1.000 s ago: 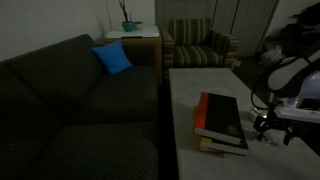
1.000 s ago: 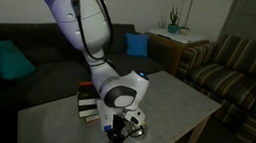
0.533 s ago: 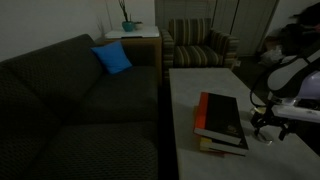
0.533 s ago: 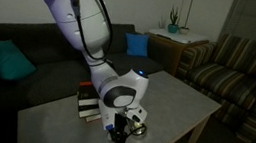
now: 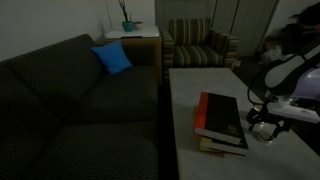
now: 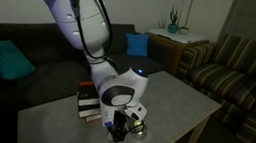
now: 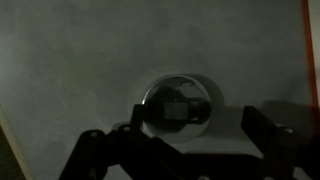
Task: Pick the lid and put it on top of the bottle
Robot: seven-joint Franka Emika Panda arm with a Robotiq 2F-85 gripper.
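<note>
Claw [image 6: 120, 131] moved sideways, above round glassy bottle [image 7: 182, 107]

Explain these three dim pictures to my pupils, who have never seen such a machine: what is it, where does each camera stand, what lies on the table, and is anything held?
The machine is a white robot arm with a two-fingered gripper at its end. Two pictures come from cameras standing in the room, looking at the same low table from different sides; a dark sofa stands beside it. The third comes from a camera on the wrist, looking down between the fingers. On the table lie a stack of books and, under the gripper, a small round glassy thing; it is too dim to tell lid from bottle. The fingers stand apart on either side of it, so nothing is held.
</note>
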